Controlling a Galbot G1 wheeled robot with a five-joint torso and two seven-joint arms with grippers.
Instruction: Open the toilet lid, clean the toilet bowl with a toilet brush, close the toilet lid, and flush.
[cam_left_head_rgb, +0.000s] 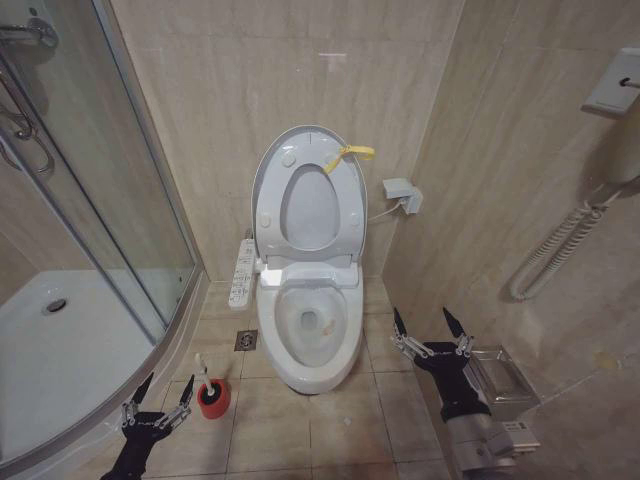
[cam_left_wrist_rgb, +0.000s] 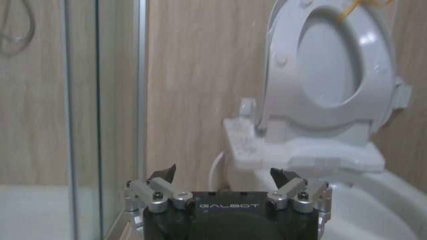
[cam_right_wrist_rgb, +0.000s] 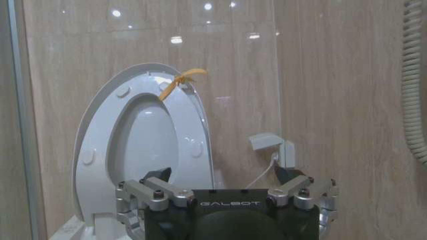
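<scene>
Black-fingered left gripper (cam_left_head_rgb: 158, 393) spread open, holding nothing, low beside the toilet bowl (cam_left_head_rgb: 312, 335) on its shower side; seen likewise open in the left wrist view (cam_left_wrist_rgb: 225, 176). Just bowl-ward of that gripper, toilet brush (cam_left_head_rgb: 205, 376) standing upright in a red holder cup (cam_left_head_rgb: 212, 398) on the floor tiles, untouched. Right gripper (cam_left_head_rgb: 432, 324) also spread open and empty, hanging near the bowl's other side, apart from its rim; fingers wide in the right wrist view (cam_right_wrist_rgb: 227, 176) too. Toilet lid (cam_left_head_rgb: 308, 160) raised upright behind the bowl, against the tiled wall, seat (cam_left_head_rgb: 312, 215) lifted with it, yellow ribbon (cam_left_head_rgb: 350, 154) tied at the top edge. Bowl uncovered.
</scene>
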